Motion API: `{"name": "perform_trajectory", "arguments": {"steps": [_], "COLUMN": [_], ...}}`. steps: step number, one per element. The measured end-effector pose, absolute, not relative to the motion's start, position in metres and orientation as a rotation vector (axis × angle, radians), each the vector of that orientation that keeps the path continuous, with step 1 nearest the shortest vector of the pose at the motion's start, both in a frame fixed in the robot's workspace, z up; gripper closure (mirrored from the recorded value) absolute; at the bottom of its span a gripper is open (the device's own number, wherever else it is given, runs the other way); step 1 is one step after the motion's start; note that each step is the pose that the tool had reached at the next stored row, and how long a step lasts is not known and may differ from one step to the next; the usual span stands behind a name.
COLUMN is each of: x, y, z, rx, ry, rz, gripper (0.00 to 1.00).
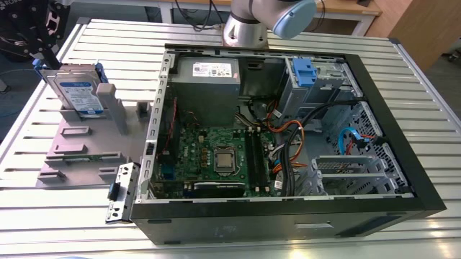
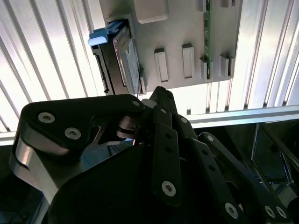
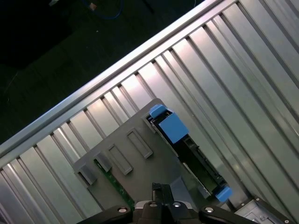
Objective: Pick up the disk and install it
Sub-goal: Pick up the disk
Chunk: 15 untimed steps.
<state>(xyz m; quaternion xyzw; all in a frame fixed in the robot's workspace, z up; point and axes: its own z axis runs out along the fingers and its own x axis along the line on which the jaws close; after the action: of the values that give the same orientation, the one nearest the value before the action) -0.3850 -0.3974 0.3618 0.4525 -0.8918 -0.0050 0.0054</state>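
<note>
gripper (image 3: 161,187) pressed together and empty, above the grey fixture (image 1: 101,141) where the disk (image 1: 75,91) stands on edge; risk i note: descending unopened, it strikes the disk's top edge

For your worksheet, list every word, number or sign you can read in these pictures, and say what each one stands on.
Black robot part at the top left of the exterior view: "ROBO".
Label on the disk: print too small to read.
White sticker on the power-supply box: too blurred to read.
Markings on the motherboard: too small to read.
</note>
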Motion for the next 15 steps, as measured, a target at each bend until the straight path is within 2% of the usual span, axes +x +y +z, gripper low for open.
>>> {"name": "perform_trajectory", "arguments": {"steps": [15], "x": [-0.3851], "y": [-0.3974], "z": [0.3618], "rx": [1.466], "ry": [-2.766], "rz": [-0.015], "gripper": [0.89]}}
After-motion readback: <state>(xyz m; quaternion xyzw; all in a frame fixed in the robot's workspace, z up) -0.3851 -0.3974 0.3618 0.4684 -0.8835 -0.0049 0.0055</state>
